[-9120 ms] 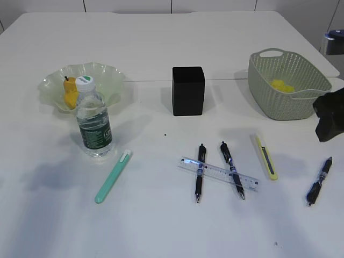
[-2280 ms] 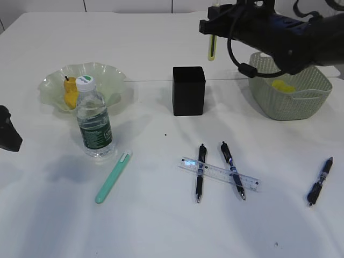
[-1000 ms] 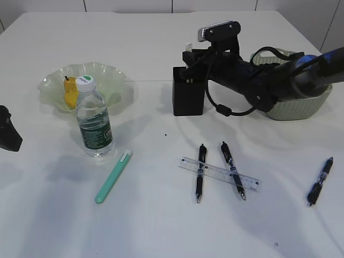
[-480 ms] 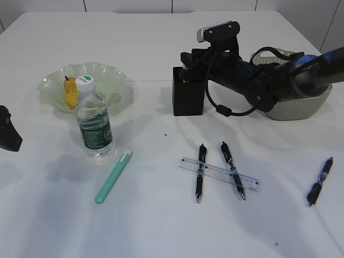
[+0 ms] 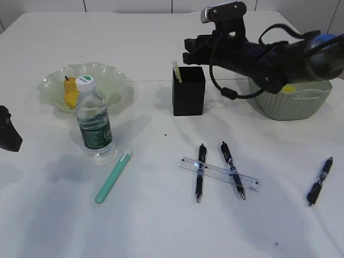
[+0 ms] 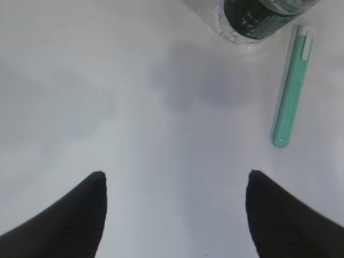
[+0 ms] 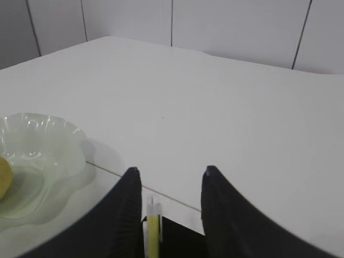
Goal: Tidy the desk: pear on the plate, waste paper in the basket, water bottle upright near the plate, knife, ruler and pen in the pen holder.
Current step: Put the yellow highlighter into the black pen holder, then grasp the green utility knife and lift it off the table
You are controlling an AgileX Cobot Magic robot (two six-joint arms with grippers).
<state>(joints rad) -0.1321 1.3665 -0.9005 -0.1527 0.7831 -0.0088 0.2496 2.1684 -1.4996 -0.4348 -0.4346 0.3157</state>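
The black pen holder (image 5: 188,91) stands mid-table with the yellow knife (image 5: 176,72) upright in its left corner. My right gripper (image 5: 186,50) is open and empty just above it; the right wrist view shows the jaws (image 7: 171,173) apart over the knife (image 7: 153,232) and the holder (image 7: 184,241). The pear (image 5: 70,92) lies on the glass plate (image 5: 110,80). The water bottle (image 5: 94,120) stands upright in front of the plate. A clear ruler (image 5: 219,173) lies across two black pens (image 5: 199,172) (image 5: 231,169). My left gripper (image 6: 174,178) is open and empty near a green pen (image 6: 292,92).
The green basket (image 5: 267,102) at the right holds yellow waste paper (image 5: 289,88). A third black pen (image 5: 319,181) lies at the far right. The green pen (image 5: 113,176) lies below the bottle. The left gripper (image 5: 8,137) rests at the table's left edge.
My right gripper has let go of the yellow knife, which now stands in the pen holder, and has risen a little above it. The left arm has moved only a little.
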